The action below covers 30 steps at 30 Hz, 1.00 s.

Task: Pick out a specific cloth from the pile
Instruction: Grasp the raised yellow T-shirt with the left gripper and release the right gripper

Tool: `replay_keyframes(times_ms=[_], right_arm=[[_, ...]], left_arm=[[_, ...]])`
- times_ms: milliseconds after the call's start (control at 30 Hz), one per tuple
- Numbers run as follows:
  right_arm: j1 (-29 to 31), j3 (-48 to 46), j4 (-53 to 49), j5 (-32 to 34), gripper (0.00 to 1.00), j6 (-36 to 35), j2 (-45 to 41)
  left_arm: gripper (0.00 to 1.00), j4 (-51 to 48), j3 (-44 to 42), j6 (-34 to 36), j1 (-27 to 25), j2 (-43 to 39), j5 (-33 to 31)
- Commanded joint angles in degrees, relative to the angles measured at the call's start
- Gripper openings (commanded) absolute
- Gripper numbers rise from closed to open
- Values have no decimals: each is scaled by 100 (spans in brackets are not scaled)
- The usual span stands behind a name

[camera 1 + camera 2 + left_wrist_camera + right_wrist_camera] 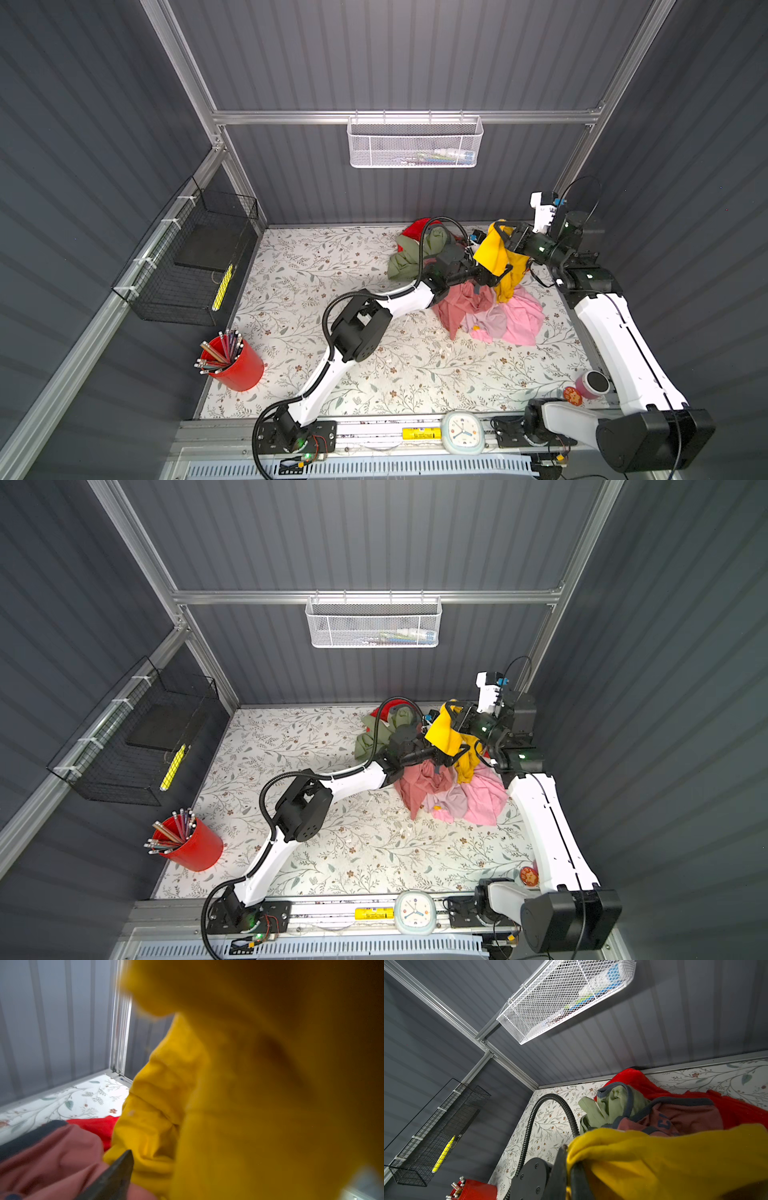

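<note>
Between the closed jaws of the right gripper (570, 1157) a bunched edge of the cloth (492, 253) is pinched. From there the yellow fabric is seen hanging above the pile (494, 316), its lower end reaching down to the pink garments (523, 316). Just below, the jaws of the left gripper (493, 277) are set apart against the hanging folds, and no hold on them can be made out. The cloth is judged light, soft and limp, so sagging and swinging are to be expected, and neighbours may be dragged along. A thick gathered fold is best taken, since a single thin layer could slip. Behind the pile, an olive garment (409, 259) and a red garment (417, 228) are seen lying on the surface (332, 266).
</note>
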Motion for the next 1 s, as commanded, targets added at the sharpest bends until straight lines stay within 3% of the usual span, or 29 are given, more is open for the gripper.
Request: replay_keyframes(times_ms=[0, 67, 133, 233, 267, 533, 600, 967], right_arm=[[-133, -148, 340, -209, 0, 203, -145], [-177, -225, 387, -246, 0, 221, -196], [-228, -275, 351, -221, 0, 178, -246], [-385, -355, 156, -134, 12, 105, -301], [-455, -405, 107, -94, 16, 101, -324], [-897, -1064, -234, 650, 72, -296, -754], [-943, -1256, -275, 821, 98, -440, -904], [-1058, -2200, -421, 1527, 99, -663, -1191]], left_arm=[[63, 483, 402, -265, -57, 117, 27], [45, 450, 466, -251, -68, 100, 69], [32, 506, 362, -233, -68, -17, 63], [2, 607, 68, -129, -68, -330, -45], [0, 633, -29, -83, -68, -443, -85], [0, 220, -285, 180, -68, -1239, -406], [0, 13, -207, 212, -68, -1382, -467], [0, -1330, 428, 553, -68, -1941, -658]])
